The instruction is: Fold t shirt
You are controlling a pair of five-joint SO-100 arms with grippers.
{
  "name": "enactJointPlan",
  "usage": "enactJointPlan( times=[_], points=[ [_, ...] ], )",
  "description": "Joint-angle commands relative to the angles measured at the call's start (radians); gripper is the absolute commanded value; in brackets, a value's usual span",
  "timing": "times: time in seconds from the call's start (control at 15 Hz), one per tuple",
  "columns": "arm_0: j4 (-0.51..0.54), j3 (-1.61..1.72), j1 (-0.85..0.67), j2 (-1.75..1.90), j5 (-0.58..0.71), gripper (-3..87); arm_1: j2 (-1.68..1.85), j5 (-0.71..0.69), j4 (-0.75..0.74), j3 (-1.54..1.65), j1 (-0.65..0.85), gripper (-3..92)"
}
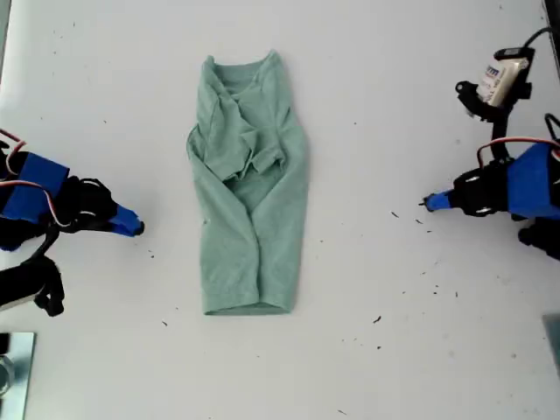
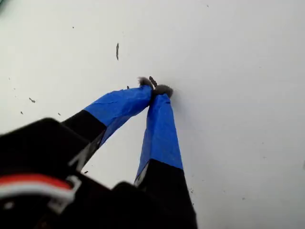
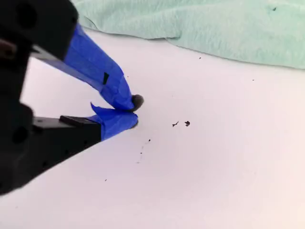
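The t shirt (image 1: 249, 188) lies lengthwise in the middle of the white table (image 1: 394, 87). Both sides are folded in to a narrow strip, with the sleeves bunched near the collar end. My first gripper (image 2: 155, 88) rests on bare table with its blue-taped fingers shut on nothing. It is the arm at the exterior view's right (image 1: 429, 202), well away from the cloth. My second gripper (image 3: 135, 112) is also shut and empty, with the t shirt (image 3: 214, 28) just beyond its tips. It sits at the exterior view's left (image 1: 138, 229), a short gap from the shirt's edge.
Small dark specks (image 1: 394, 214) dot the table, mostly toward the exterior view's right. A white and black device (image 1: 499, 83) is mounted on the arm there. A metal object (image 1: 13, 376) shows at the exterior view's bottom left corner.
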Motion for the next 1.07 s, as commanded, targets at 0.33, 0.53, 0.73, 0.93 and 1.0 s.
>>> enactJointPlan(
  times=[0.33, 0.53, 0.73, 0.93, 1.0],
  points=[
    [0.23, -1.21, 0.164, -0.908, 0.077, 29.5, -1.226, 0.129, 0.028, -1.365, -0.273, 29.6],
    [0.275, -1.635, 0.207, -1.387, 0.141, 30.7, -1.786, 0.17, 0.132, -1.936, -0.364, 28.2],
    [0.293, -1.763, 0.236, -1.598, 0.117, 32.5, -2.025, 0.225, 0.138, -2.111, -0.399, 26.9],
    [0.368, -1.759, 0.239, -1.617, 0.086, 32.9, -2.111, 0.219, 0.106, -2.143, -0.399, 26.5],
    [0.388, -1.755, 0.236, -1.617, 0.08, 33.2, -2.123, 0.216, 0.097, -2.145, -0.397, 26.4]
  ],
)
